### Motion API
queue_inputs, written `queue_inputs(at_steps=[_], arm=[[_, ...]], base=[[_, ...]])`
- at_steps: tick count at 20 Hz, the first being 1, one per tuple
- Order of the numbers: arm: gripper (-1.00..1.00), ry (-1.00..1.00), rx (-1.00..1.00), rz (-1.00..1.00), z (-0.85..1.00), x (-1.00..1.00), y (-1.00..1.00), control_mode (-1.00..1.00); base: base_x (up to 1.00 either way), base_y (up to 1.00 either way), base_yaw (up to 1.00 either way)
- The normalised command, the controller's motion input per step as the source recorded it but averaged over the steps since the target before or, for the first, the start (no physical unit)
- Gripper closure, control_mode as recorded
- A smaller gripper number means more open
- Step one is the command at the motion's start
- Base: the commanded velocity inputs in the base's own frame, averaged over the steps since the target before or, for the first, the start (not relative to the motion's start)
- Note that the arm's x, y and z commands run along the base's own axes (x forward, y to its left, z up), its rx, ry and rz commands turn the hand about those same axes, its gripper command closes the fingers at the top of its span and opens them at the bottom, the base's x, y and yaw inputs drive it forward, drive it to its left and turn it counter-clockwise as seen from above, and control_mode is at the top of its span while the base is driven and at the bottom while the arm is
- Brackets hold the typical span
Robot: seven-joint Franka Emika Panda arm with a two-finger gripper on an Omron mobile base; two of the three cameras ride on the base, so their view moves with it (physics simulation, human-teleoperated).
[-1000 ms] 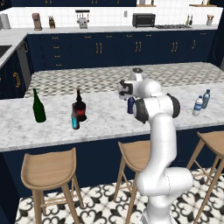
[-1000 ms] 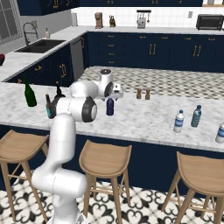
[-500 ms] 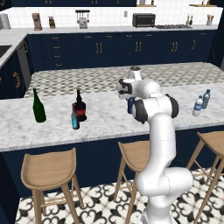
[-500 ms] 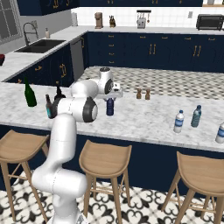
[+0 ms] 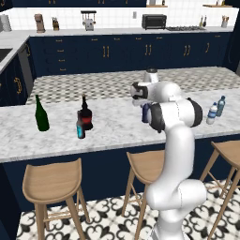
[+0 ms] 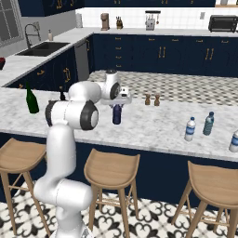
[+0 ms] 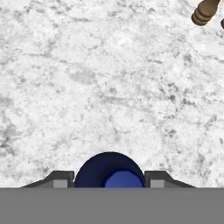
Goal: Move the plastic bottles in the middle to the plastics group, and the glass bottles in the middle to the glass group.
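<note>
My gripper [image 5: 146,106] [image 6: 116,105] points down over the stubby dark navy-blue plastic bottle [image 5: 146,114] [image 6: 116,115], which stands upright mid-counter. In the hand view the bottle's round top [image 7: 109,171] sits between the two fingertips [image 7: 62,178], which press on its sides. The gripper [image 7: 109,178] is shut on it. A whitish bottle with a blue band [image 6: 190,129] [image 5: 212,113] stands beside the slim blue-grey water bottle [image 6: 208,123] [image 5: 221,106] at the right. To the left stand the green wine bottle [image 5: 41,114], the red-labelled bulbous bottle [image 5: 85,115] and the small cyan-bottomed bottle [image 5: 80,129].
Two brown shakers [image 6: 152,99] stand behind the navy bottle; one shows in the hand view's corner [image 7: 205,12]. Another pale bottle [image 6: 234,141] stands at the far right edge. Wooden stools [image 6: 111,168] line the counter's front. My white arm [image 5: 178,112] hides part of the counter.
The jaws have come together from wide open onto the navy bottle. The arm has shifted slightly; the other bottles have stayed where they were.
</note>
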Motion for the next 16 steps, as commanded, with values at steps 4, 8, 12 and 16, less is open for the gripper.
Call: queue_inputs(at_steps=[4, 8, 12, 16], arm=[[1.0, -0.02, 0.0, -0.01, 0.55, -0.61, -0.35, -1.0], [1.0, -0.08, 0.0, -0.01, 0.39, -0.67, -0.44, -1.0], [1.0, -0.04, 0.0, 0.0, 0.4, -0.67, -0.46, -1.0], [1.0, -0.02, 0.0, 0.0, 0.45, -0.66, -0.51, -1.0]], base=[[0.0, 0.0, 0.0], [0.0, 0.0, 0.0], [0.0, 0.0, 0.0], [0.0, 0.0, 0.0]])
